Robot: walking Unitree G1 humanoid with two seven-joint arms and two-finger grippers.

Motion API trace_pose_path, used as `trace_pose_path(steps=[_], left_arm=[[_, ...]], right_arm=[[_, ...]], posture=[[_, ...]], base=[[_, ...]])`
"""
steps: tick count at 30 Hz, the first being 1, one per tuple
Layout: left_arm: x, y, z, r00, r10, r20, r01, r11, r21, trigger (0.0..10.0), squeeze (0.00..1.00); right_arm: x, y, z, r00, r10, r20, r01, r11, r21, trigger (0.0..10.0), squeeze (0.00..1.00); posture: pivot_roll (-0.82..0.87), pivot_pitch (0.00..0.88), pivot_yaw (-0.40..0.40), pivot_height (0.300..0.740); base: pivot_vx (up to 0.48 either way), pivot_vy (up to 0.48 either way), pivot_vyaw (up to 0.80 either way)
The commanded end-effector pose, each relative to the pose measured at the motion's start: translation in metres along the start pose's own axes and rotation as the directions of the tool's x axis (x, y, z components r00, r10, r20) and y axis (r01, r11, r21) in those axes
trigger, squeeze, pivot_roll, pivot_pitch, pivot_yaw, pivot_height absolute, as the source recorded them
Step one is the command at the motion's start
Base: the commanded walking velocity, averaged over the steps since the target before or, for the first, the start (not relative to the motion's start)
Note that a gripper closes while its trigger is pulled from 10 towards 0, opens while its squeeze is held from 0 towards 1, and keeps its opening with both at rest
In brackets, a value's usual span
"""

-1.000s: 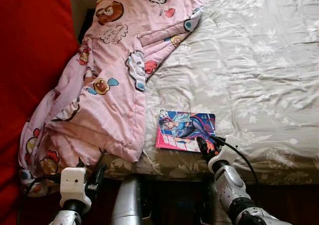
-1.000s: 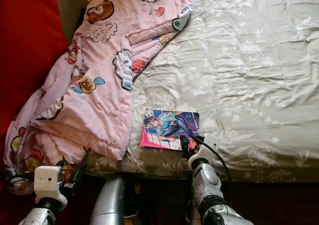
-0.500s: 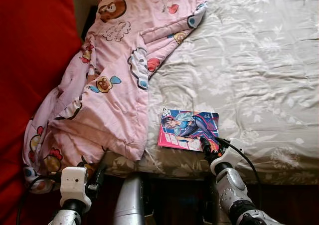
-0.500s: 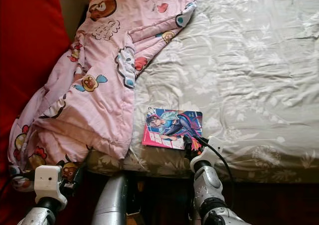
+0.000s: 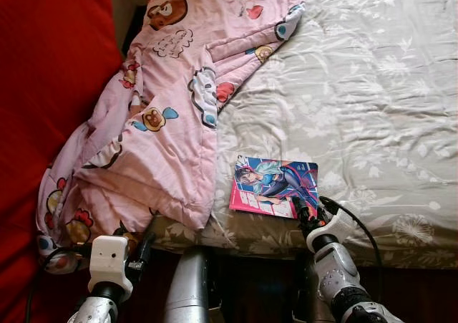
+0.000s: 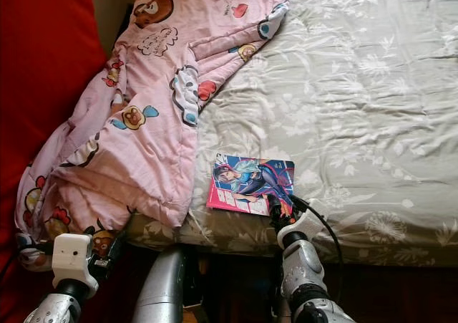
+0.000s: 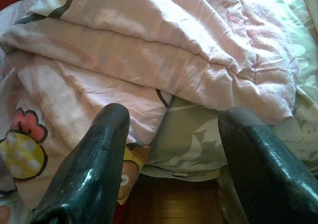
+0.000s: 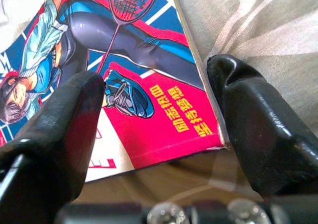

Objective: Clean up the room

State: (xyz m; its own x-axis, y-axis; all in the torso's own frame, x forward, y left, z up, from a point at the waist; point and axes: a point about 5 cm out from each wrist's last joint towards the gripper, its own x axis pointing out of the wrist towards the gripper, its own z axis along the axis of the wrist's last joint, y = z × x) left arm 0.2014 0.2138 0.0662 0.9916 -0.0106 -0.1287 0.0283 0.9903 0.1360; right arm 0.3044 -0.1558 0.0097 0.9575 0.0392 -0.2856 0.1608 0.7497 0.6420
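The right gripper (image 8: 159, 129) stands released with its fingers spread around the near corner of the comic book (image 5: 274, 187), probably to pinch it, while the left gripper (image 7: 174, 169), also released, waits before the pink blanket (image 5: 164, 129).

Quilt (image 5: 164, 115), upper left: pale pink, printed with cartoon bears and chicks in brown, yellow, red, blue. Bed sheet (image 5: 372, 94), right: grey-beige with white floral pattern. Book (image 5: 274, 187), lower centre: magenta-red and blue cover, illustrated figure. Surface (image 5: 43, 87), left edge: plain red.

A red surface (image 5: 50, 87) stands along the left side of the scene, beside the bed.
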Motion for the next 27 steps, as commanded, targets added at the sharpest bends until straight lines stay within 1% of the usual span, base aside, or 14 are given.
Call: trace_pose_path(steps=[1, 2, 3, 6, 7, 9, 11, 14, 17, 20, 23, 27], left_arm=[[-0.007, 0.003, -0.005, 0.999, -0.011, -0.034, 0.012, 0.999, 0.033, 10.0, 0.00], [-0.008, 0.003, -0.005, 0.999, -0.013, -0.034, 0.014, 0.999, 0.036, 10.0, 0.00], [-0.008, 0.003, -0.004, 0.999, -0.017, -0.032, 0.018, 0.999, 0.042, 10.0, 0.00], [-0.008, 0.002, -0.004, 0.999, -0.019, -0.029, 0.020, 0.999, 0.047, 10.0, 0.00], [-0.008, 0.002, -0.003, 0.999, -0.020, -0.028, 0.022, 0.998, 0.052, 10.0, 0.00], [-0.008, 0.002, -0.003, 0.999, -0.024, -0.029, 0.025, 0.998, 0.059, 10.0, 0.00], [-0.008, 0.003, -0.003, 0.999, -0.024, -0.029, 0.026, 0.998, 0.062, 10.0, 0.00], [-0.008, 0.003, -0.003, 0.999, -0.024, -0.030, 0.026, 0.998, 0.064, 10.0, 0.00], [-0.007, 0.002, -0.003, 0.999, -0.034, -0.031, 0.037, 0.996, 0.079, 10.0, 0.00], [-0.007, 0.001, -0.003, 0.999, -0.040, -0.030, 0.042, 0.996, 0.085, 10.0, 0.00], [-0.006, 0.000, -0.003, 0.998, -0.049, -0.028, 0.052, 0.994, 0.093, 10.0, 0.00], [-0.007, -0.002, -0.004, 0.998, -0.055, -0.031, 0.058, 0.993, 0.104, 10.0, 0.00]], right_arm=[[-0.014, -0.008, -0.036, 0.990, -0.058, -0.131, 0.075, 0.989, 0.125, 10.0, 0.00], [-0.015, -0.010, -0.037, 0.989, -0.070, -0.133, 0.091, 0.983, 0.157, 10.0, 0.00], [-0.017, -0.015, -0.039, 0.987, -0.094, -0.133, 0.125, 0.962, 0.243, 10.0, 0.00], [-0.020, -0.018, -0.042, 0.984, -0.106, -0.145, 0.146, 0.941, 0.304, 10.0, 0.00], [-0.022, -0.019, -0.048, 0.980, -0.099, -0.175, 0.156, 0.925, 0.346, 10.0, 0.00], [-0.025, -0.020, -0.054, 0.970, -0.108, -0.218, 0.177, 0.927, 0.329, 10.0, 0.00], [-0.027, -0.017, -0.059, 0.965, -0.089, -0.245, 0.165, 0.937, 0.308, 10.0, 0.00], [-0.027, -0.013, -0.062, 0.964, -0.061, -0.260, 0.147, 0.933, 0.327, 10.0, 0.00], [-0.026, -0.004, -0.068, 0.956, -0.001, -0.293, 0.098, 0.943, 0.317, 10.0, 0.00], [-0.026, 0.000, -0.070, 0.953, 0.028, -0.303, 0.073, 0.946, 0.316, 10.0, 0.00], [-0.027, 0.000, -0.073, 0.949, 0.024, -0.315, 0.079, 0.947, 0.312, 10.0, 0.00], [-0.027, 0.002, -0.074, 0.953, 0.036, -0.301, 0.079, 0.929, 0.361, 10.0, 0.00]], posture=[[0.18, 0.303, 0.170, 0.605], [0.18, 0.303, 0.170, 0.605], [0.18, 0.303, 0.171, 0.605], [0.19, 0.306, 0.172, 0.605], [0.19, 0.308, 0.173, 0.605], [0.20, 0.310, 0.175, 0.605], [0.20, 0.310, 0.175, 0.605], [0.20, 0.311, 0.179, 0.605], [0.20, 0.307, 0.179, 0.605], [0.20, 0.306, 0.179, 0.605], [0.20, 0.305, 0.177, 0.605], [0.20, 0.305, 0.177, 0.605]], base=[[0.000, 0.000, 0.00], [0.000, 0.000, 0.00], [0.000, 0.000, 0.00], [0.000, 0.000, 0.00], [0.000, 0.000, 0.00], [0.000, 0.000, 0.00], [0.000, 0.000, 0.00], [0.000, 0.000, 0.00], [0.000, 0.000, 0.00], [0.000, 0.000, 0.00], [0.000, 0.000, 0.00], [0.000, 0.000, 0.00]])
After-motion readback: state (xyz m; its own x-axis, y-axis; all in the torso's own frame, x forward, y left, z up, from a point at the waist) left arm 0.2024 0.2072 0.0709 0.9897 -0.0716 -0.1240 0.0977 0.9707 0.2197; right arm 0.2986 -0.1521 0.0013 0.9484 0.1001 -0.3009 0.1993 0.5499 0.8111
